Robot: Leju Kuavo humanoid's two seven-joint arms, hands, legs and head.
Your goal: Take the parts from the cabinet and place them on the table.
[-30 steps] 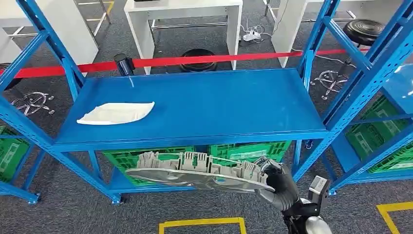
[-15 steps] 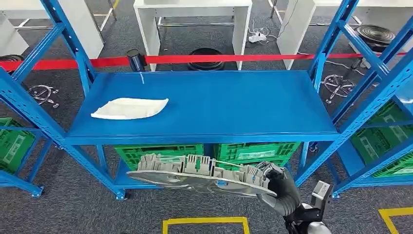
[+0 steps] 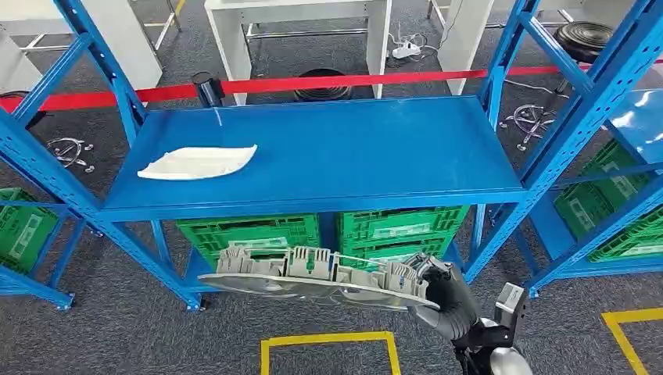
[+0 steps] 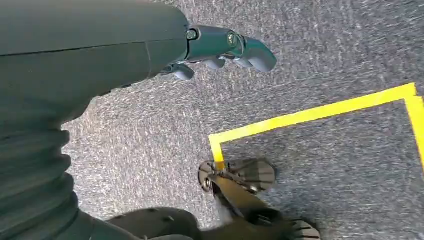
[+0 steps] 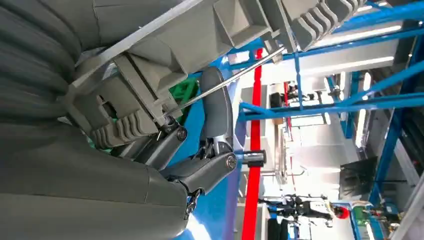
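My right hand [image 3: 447, 295] grips one end of a long grey plastic part [image 3: 313, 277] with ribbed clips along its top. It holds the part level, low in front of the blue rack's shelf [image 3: 352, 156]. The right wrist view has the same grey part [image 5: 200, 35] close up, with a dark finger [image 5: 216, 107] wrapped behind it. A white curved part [image 3: 197, 162] lies on the shelf's left side. My left hand [image 4: 220, 47] hangs over grey carpet with its fingers apart and nothing in them.
Green crates [image 3: 258, 234] sit on the rack's lower level. More blue racks with green crates [image 3: 618, 203] stand on both sides. A red tape barrier [image 3: 313, 82] and white tables [image 3: 297, 16] lie beyond. Yellow floor tape [image 3: 328, 340] marks the carpet in front.
The whole picture has shifted, so the camera has moved; the rack now sits slightly further left and up. My right hand keeps the grey part in the same hold.
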